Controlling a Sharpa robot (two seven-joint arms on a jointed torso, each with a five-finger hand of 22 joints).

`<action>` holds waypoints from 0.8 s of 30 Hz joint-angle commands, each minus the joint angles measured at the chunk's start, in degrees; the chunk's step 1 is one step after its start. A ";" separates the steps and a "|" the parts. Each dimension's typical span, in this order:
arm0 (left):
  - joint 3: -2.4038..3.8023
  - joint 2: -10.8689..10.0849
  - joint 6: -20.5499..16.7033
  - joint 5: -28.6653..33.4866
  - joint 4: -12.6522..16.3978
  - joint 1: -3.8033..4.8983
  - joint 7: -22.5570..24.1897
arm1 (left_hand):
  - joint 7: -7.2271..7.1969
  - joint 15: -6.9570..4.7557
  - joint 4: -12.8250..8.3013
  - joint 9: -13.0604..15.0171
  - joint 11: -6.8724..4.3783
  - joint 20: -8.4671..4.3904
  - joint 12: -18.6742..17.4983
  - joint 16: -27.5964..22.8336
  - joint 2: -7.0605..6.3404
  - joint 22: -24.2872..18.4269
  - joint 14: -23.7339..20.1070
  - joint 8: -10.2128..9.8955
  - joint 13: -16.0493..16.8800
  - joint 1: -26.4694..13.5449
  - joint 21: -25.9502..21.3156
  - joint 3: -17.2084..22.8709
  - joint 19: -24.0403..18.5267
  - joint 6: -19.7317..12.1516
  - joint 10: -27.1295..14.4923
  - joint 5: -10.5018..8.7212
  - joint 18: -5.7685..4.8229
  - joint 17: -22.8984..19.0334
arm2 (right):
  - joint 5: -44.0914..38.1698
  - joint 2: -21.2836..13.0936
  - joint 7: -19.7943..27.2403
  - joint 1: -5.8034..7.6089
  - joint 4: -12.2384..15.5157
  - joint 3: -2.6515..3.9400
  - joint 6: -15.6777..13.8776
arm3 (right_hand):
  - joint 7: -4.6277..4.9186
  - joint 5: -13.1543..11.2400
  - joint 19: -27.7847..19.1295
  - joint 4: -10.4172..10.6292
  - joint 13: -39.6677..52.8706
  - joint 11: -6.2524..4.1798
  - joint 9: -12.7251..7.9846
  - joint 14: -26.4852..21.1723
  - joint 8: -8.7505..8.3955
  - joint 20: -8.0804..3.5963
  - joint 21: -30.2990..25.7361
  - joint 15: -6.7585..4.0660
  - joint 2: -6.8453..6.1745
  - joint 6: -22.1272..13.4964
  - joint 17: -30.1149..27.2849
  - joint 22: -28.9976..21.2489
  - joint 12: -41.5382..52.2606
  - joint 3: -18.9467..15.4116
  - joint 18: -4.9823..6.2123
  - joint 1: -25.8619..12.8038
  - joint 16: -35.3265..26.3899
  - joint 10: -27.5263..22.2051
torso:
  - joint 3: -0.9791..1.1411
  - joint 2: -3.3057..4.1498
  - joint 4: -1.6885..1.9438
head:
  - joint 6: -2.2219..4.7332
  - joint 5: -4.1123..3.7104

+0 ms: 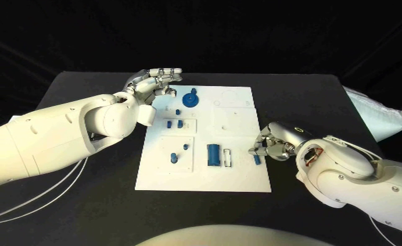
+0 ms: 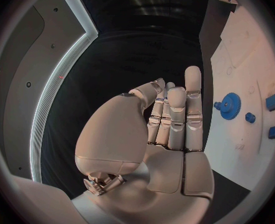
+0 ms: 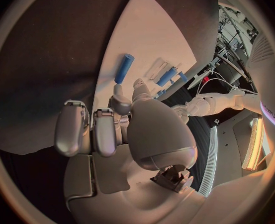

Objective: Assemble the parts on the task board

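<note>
Left robot hand [image 1: 159, 80] flat, fingers straight — right robot hand [image 1: 269, 146] curled, empty.

Both arms are clad in smooth, bulbous white shells. The left hand [image 1: 157, 81] is white with silver joints; the right hand [image 1: 269, 146] is silver, with segmented metallic fingers. Thin white cables trail beneath the left arm [image 1: 67, 135]; the right arm [image 1: 352, 173] shows orange wiring at its wrist.

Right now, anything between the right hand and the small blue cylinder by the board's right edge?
Nothing visible. The blue cylinder lies on the task board just off the right hand, with its near end right at a fingertip in the right wrist view.
</note>
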 commanded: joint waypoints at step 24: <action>0.00 -0.08 1.32 -0.53 -0.02 -0.19 0.14 | 0.01 -0.06 -0.42 -0.06 -0.12 0.02 0.30 -0.20 0.10 -0.09 -0.24 0.28 -0.06 0.47 -0.39 0.00 -0.40 -0.59 -0.40 0.10 0.68 -0.07 | -6.14 -0.72 -2.74 -0.18 0.25 -0.04 5.20 | -0.18 -1.10 0.16 0.64 1.10 -0.20 0.43 3.48 0.40 -0.07 0.04 -0.20 -0.82 0.87 0.62 0.20 1.16 -0.56 -0.86 -0.11 -0.18 0.97 | -0.01 0.00 -0.02 | -0.26 -0.32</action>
